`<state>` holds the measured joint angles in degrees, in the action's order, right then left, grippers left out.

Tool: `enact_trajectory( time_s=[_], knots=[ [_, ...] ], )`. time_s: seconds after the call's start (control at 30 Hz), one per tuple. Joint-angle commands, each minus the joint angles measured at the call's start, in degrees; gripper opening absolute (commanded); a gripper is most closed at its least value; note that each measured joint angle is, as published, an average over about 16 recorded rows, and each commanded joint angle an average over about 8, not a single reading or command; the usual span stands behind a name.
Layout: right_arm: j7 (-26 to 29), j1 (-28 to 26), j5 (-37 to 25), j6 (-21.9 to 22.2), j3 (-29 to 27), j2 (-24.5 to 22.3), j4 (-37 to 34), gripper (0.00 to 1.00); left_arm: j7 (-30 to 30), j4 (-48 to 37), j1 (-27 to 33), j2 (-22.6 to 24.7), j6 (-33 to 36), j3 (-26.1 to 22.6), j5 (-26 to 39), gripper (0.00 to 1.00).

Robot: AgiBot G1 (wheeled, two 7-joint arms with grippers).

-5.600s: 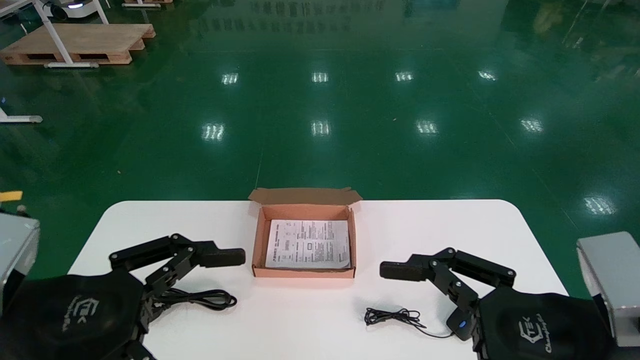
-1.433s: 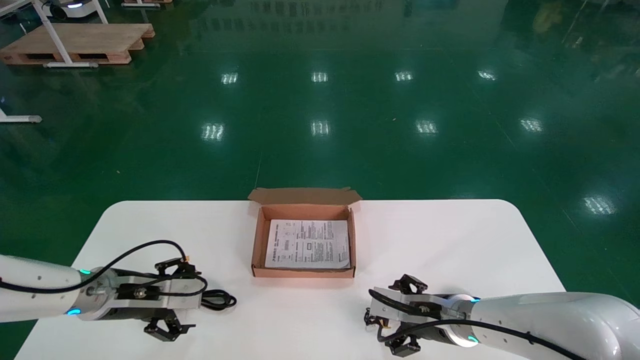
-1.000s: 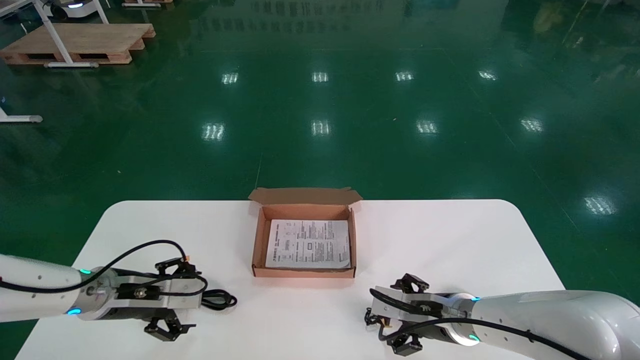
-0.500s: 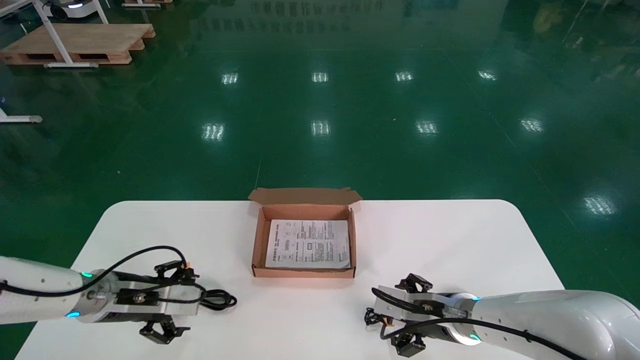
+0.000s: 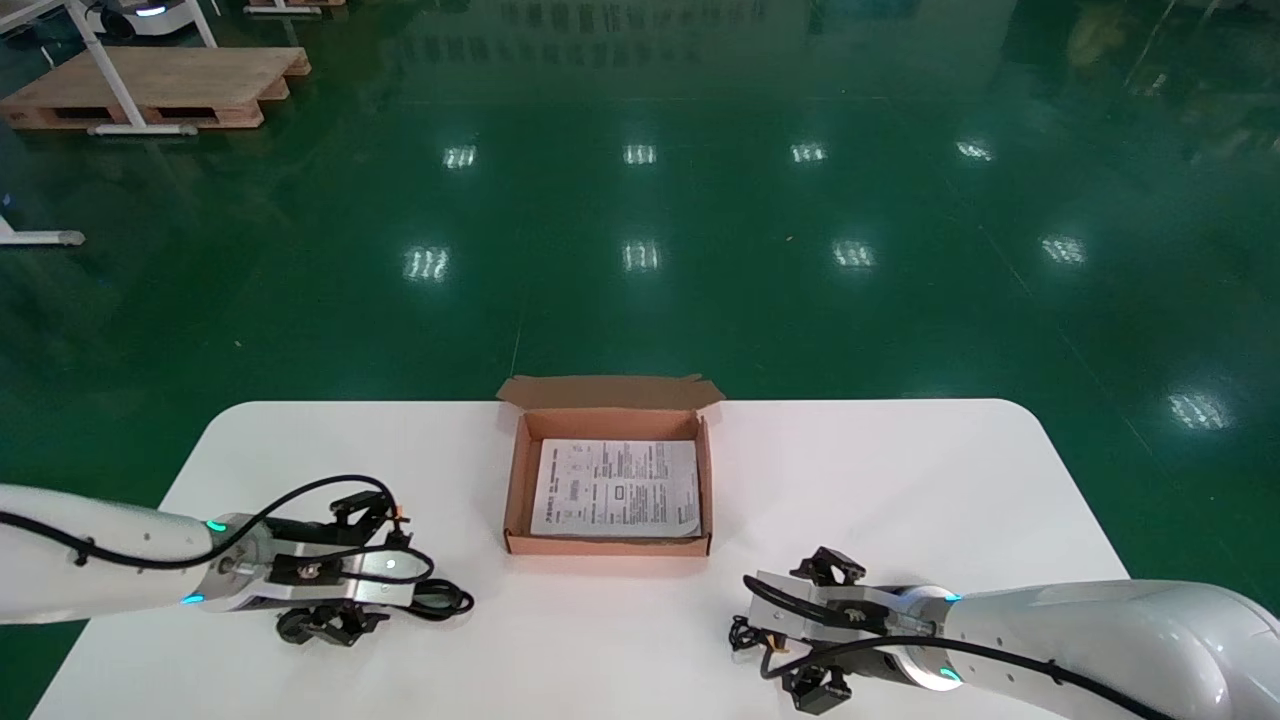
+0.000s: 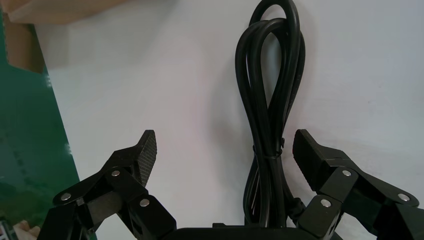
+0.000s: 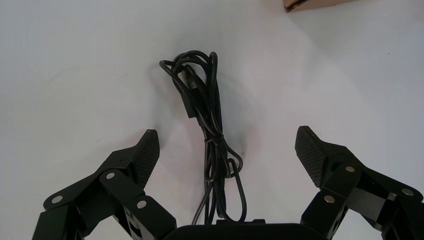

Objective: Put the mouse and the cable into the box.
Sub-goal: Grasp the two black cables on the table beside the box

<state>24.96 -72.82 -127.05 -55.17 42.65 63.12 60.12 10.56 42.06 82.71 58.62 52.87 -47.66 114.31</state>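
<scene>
Cable (image 6: 267, 115): thick, black, tied in a bundle, lying on the table (image 5: 850, 470) left of the open box (image 5: 515, 480). The left gripper (image 6: 225, 147) straddles it, jaws spread, neither pad touching. The right gripper (image 7: 227, 141), likewise spread, straddles the mouse cord (image 7: 212, 125); the mouse itself is hidden. Step in hand: grasping. The next move probably calls for closing squarely across each bundle before lifting.
</scene>
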Motion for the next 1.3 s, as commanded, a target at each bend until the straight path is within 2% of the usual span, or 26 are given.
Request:
enact_trajectory(
  time_s=[0.03, 0.27, 0.3, 0.33, 0.37, 0.53, 0.57, 0.6, 0.63, 1.3],
  knots=[
    [0.00, 0.00, 0.00, 0.00, 0.00, 0.00, 0.00, 1.00, 0.62, -1.53, 0.48, 0.62, -0.36, 0.10, -0.20, 1.00],
    [0.01, -0.02, -0.02, 0.00, 0.00, 0.02, -0.02, 1.00, 0.96, -4.21, 1.11, 1.74, 0.88, 0.13, -0.86, 1.00],
    [0.02, -0.03, -0.02, 0.00, 0.00, 0.02, -0.03, 1.00, 0.87, -4.45, 1.18, 1.86, 1.11, 0.13, -0.90, 0.97],
    [0.02, -0.03, -0.03, 0.01, 0.00, 0.02, -0.03, 1.00, 0.79, -4.61, 1.23, 1.95, 1.26, 0.14, -0.93, 0.87],
    [0.02, -0.03, -0.03, 0.01, 0.00, 0.03, -0.03, 0.94, 0.74, -4.72, 1.27, 2.02, 1.35, 0.16, -0.94, 0.74],
    [0.01, -0.02, -0.02, 0.02, -0.01, 0.02, -0.02, 0.31, 0.77, -4.81, 1.34, 2.08, 1.62, 0.17, -1.00, 0.12],
    [0.01, -0.02, -0.01, 0.02, -0.01, 0.01, -0.02, 0.19, 0.80, -4.76, 1.33, 2.05, 1.59, 0.16, -1.00, 0.03],
    [0.00, -0.01, -0.01, 0.02, -0.01, 0.01, -0.02, 0.06, 0.83, -4.71, 1.32, 2.01, 1.57, 0.16, -1.00, 0.00],
    [0.00, -0.01, 0.00, 0.02, -0.01, 0.01, -0.02, 0.00, 0.86, -4.65, 1.31, 1.98, 1.53, 0.15, -1.00, 0.00],
    [-0.01, 0.01, 0.03, 0.01, -0.01, -0.01, -0.01, 0.00, 1.08, -4.14, 1.13, 1.67, 1.05, 0.09, -0.95, 0.00]
  ],
)
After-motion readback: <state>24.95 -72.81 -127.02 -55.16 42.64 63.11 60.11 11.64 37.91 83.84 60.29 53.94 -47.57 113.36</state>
